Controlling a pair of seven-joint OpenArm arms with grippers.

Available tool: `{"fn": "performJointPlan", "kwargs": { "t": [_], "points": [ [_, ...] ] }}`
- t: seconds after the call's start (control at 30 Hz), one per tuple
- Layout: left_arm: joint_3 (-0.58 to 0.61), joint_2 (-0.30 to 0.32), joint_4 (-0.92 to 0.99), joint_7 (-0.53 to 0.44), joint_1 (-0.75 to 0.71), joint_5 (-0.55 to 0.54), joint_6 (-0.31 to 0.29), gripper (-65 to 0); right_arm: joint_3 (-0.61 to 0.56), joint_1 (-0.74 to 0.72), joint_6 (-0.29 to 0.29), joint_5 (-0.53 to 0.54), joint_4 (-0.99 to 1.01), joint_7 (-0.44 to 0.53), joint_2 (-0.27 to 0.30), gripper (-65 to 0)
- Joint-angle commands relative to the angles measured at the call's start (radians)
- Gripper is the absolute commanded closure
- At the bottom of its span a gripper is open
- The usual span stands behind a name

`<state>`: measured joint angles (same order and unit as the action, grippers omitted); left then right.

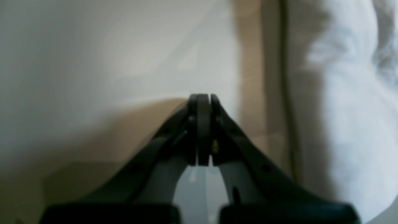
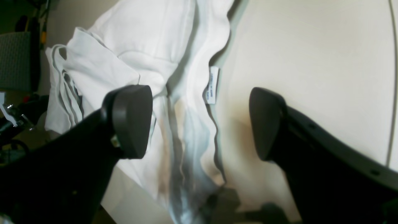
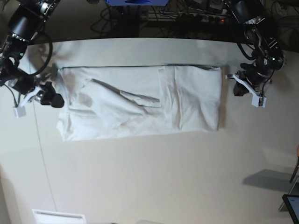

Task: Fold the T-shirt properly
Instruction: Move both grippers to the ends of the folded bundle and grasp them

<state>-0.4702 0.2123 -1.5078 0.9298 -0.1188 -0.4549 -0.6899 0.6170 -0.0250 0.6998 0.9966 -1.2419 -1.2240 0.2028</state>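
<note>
The white T-shirt (image 3: 140, 100) lies on the table as a wide, wrinkled rectangle with a sleeve folded across its middle. My right gripper (image 3: 52, 99) hovers at the shirt's left edge. In the right wrist view this gripper (image 2: 199, 123) is open, with its two black fingers (image 2: 132, 121) wide apart over the shirt's hem (image 2: 186, 130) and a small sewn label (image 2: 212, 84); nothing is gripped. My left gripper (image 3: 236, 88) sits just off the shirt's right edge. In the left wrist view it (image 1: 203, 97) is shut on nothing, and the blurred T-shirt (image 1: 351, 109) is to its right.
The pale table (image 3: 154, 177) extends well in front of the shirt. Its dark back edge carries cables and a blue box (image 3: 135, 2). A white slatted object (image 3: 58, 217) sits at the front left, and a dark object (image 3: 292, 205) at the front right corner.
</note>
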Motion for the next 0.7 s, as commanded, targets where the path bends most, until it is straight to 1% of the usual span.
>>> {"fn": "performJointPlan", "kwargs": {
  "t": [0.0,0.07,0.1,0.2,0.37,0.5,0.53,0.57,0.6,0.67],
  "points": [
    [0.034,0.009,-0.007,0.033,0.003,0.008,-0.008,0.0,-0.004,-0.003,-0.002,-0.014,-0.011,-0.021,-0.004,-47.2],
    [0.067,0.009,-0.006,0.033,0.006,0.008,-0.008,0.0,-0.004,-0.002,-0.002,-0.014,-0.009,-0.035,-0.007,-47.0],
    [0.072,0.003,-0.006,0.033,0.006,0.008,-0.008,0.0,-0.004,-0.002,-0.002,-0.017,-0.009,-0.041,-0.019,-47.0],
    [0.08,-0.003,-0.006,0.033,0.006,0.008,-0.008,0.0,-0.006,-0.002,-0.002,-0.018,-0.011,-0.041,-0.026,-46.9],
    [0.083,-0.014,-0.006,0.034,0.02,0.009,-0.008,0.0,-0.095,-0.002,-0.002,-0.02,-0.011,-0.032,-0.026,-46.9],
    [0.113,-0.014,-0.004,0.034,0.026,0.014,-0.008,0.0,-0.122,-0.002,-0.002,-0.02,-0.011,-0.01,-0.045,-46.9],
    [0.121,-0.014,-0.004,0.034,0.026,0.014,-0.008,0.0,-0.127,0.0,-0.012,-0.02,-0.011,-0.007,-0.045,-46.9],
    [0.127,-0.014,-0.004,0.034,0.026,0.012,-0.008,0.0,-0.136,0.0,-0.042,-0.02,-0.011,-0.004,-0.047,-46.9],
    [0.135,-0.015,-0.004,0.034,0.026,0.012,-0.008,0.0,-0.141,0.0,-0.061,-0.018,-0.008,-0.003,-0.049,-46.9],
    [0.15,-0.015,-0.004,0.031,0.028,0.012,-0.008,0.0,-0.153,0.001,-0.071,-0.017,-0.009,-0.003,-0.059,-46.7]
  ]
}}
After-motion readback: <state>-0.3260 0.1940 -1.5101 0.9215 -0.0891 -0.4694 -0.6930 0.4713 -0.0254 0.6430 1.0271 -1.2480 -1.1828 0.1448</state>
